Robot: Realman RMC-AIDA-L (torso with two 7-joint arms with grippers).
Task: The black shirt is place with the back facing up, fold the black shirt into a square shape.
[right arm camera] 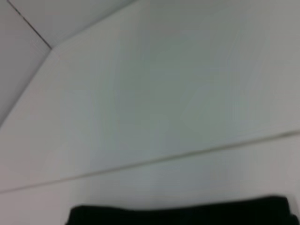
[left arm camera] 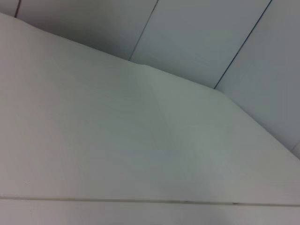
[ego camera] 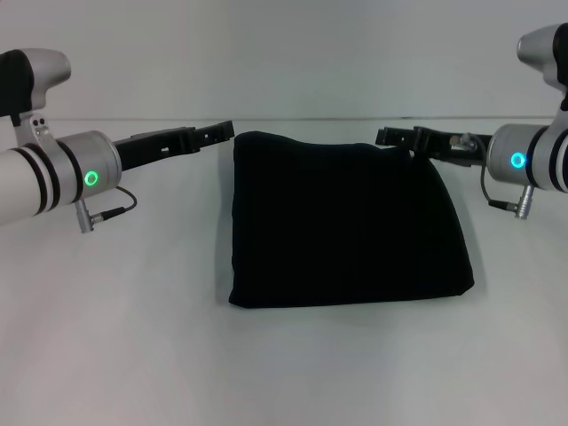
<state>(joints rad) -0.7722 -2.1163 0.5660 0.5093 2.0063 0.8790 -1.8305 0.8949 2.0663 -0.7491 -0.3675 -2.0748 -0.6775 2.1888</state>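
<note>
Although no lettering shows, the black shirt (ego camera: 346, 222) lies at the centre of the white table (ego camera: 115, 346) as a compact, roughly square bundle, so folding appears essentially complete. Left gripper (ego camera: 217, 132) and right gripper (ego camera: 390, 136) flank its far corners; finger state cannot be told.

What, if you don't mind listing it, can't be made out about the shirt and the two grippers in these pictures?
- Black shirt, head view: folded into a rough square; its layers and any lettering are hidden by its own dark fabric.
- Shirt, right wrist view: only a blurred strip shows, cut off by the picture edge.
- Left gripper and right gripper, head view: seen edge-on at the shirt's far corners; whether their fingers are open or closed cannot be told.
- Left wrist view: shows mostly the pale wall and panels beyond the table.
</note>
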